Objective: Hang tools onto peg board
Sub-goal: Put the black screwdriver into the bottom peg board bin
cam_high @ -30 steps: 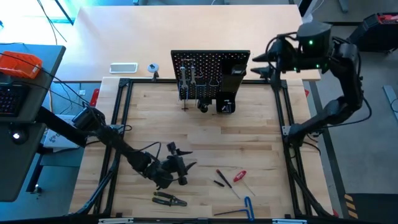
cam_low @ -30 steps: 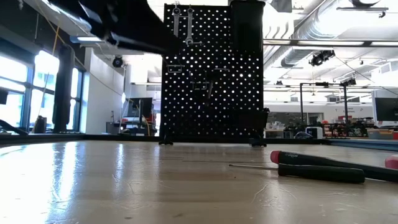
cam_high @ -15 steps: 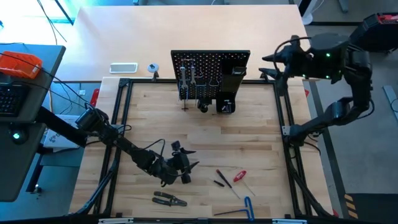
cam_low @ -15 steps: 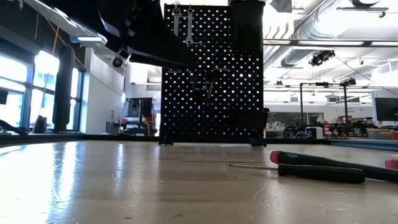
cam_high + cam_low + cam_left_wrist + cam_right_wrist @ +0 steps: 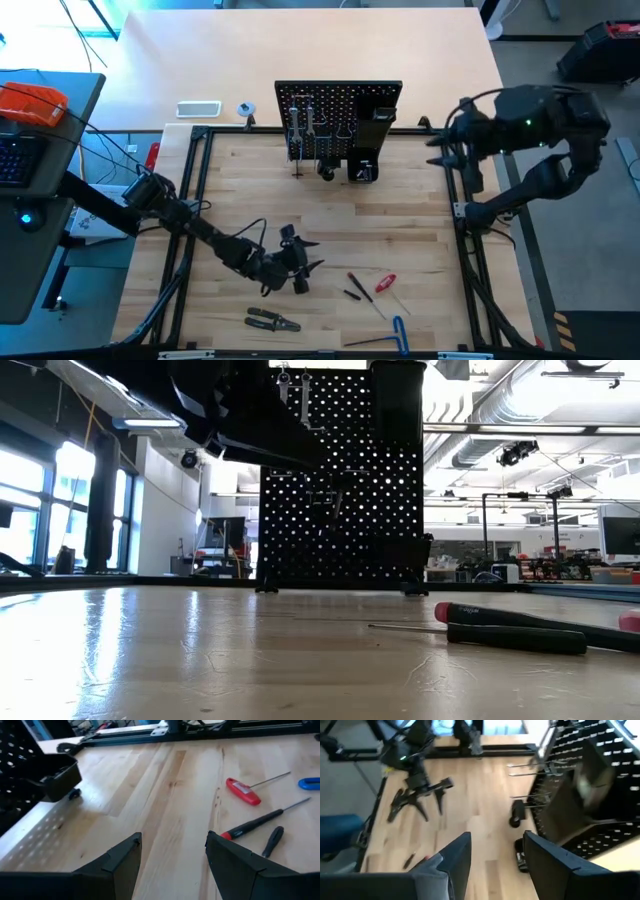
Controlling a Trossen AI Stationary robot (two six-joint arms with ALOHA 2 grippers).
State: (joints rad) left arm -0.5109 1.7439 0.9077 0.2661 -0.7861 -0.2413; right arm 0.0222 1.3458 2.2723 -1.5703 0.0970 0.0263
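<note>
Left end effector [image 5: 298, 262] spread, empty, low over surface [image 5: 400, 220] near screwdriver [image 5: 243, 791], likely lining up pick; right end effector [image 5: 440, 152] spread, empty, beside peg board [image 5: 340, 100].

overhead, table-level, two wrists (pegboard [image 5: 338, 120] shared)

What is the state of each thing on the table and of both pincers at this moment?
Left pincer: open, empty, low over the table.
Right pincer: open, empty, at the table's right edge.
Peg board: upright, wrenches hanging on it.
Pliers: lying flat.
Red-handled screwdriver: lying flat.
Blue-handled hex key: lying flat.
</note>
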